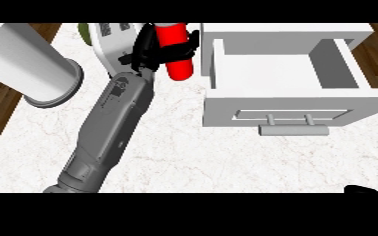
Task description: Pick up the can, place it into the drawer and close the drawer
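Nothing readable is showing anywhere; the dark marks on the white thing behind the hand are just slots.

The left hand curls round the red can and covers its middle, so only the can's top and bottom show. Behind the hand sits a white and grey thing, mostly hidden, and it is too hard to tell what it is. A bit of green peeks out past that. Far to the hand's right, at the bottom corner, the right hand is only a black tip, cut off by the edge.
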{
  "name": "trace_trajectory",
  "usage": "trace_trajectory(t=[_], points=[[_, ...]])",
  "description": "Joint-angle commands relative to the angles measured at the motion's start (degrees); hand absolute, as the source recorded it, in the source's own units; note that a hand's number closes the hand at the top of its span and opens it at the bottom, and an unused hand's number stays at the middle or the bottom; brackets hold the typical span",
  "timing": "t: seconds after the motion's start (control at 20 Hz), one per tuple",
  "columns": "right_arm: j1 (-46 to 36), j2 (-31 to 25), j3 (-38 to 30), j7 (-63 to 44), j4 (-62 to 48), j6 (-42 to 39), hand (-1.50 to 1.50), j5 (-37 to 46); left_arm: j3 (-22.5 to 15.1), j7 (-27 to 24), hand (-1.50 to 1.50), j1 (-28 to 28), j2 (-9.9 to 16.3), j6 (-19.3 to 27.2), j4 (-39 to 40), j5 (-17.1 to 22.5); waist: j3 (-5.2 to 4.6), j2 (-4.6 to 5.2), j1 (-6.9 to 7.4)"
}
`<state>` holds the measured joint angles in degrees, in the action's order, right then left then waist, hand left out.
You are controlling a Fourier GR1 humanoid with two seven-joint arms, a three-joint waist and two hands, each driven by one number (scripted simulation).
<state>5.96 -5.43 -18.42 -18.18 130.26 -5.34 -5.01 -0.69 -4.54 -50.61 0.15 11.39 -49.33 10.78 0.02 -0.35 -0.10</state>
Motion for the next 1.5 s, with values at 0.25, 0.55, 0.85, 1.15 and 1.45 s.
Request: trace_trajectory(t=[0.25, 0.55, 0.85, 1.15, 1.45], points=[[-2.8, -0.7, 0.1, -3.5, 1.3, 1.5, -1.50, -0.1, -3.1, 13.0, 1.50, -12.3, 0.2, 6.4, -2.5, -1.2, -0.01, 0.37, -0.62], [-4.8, -2.6, -2.7, 0.9, -4.8, -0.3, -1.50, -1.9, -6.9, 15.9, 1.50, -22.4, -0.1, 12.2, 3.9, 2.8, 0.03, 0.61, -1.55], [-3.2, -0.7, 0.0, 0.7, -1.9, 0.1, -1.50, -0.1, -6.1, 14.8, 1.50, -31.5, -0.1, 12.5, 14.3, 4.1, 0.06, 0.86, -2.39], [-4.5, -2.1, -0.8, -2.4, -0.8, 0.3, -1.50, -1.6, -11.4, 13.4, 1.50, -35.2, -0.1, 15.1, 20.8, 8.9, 0.08, 1.02, -3.77], [-8.1, -2.8, -0.5, -1.5, -3.6, 1.2, -1.50, -0.1, -11.9, 11.5, 1.50, -40.0, -0.1, 15.2, 26.3, 11.7, 0.15, 1.57, -4.56]])
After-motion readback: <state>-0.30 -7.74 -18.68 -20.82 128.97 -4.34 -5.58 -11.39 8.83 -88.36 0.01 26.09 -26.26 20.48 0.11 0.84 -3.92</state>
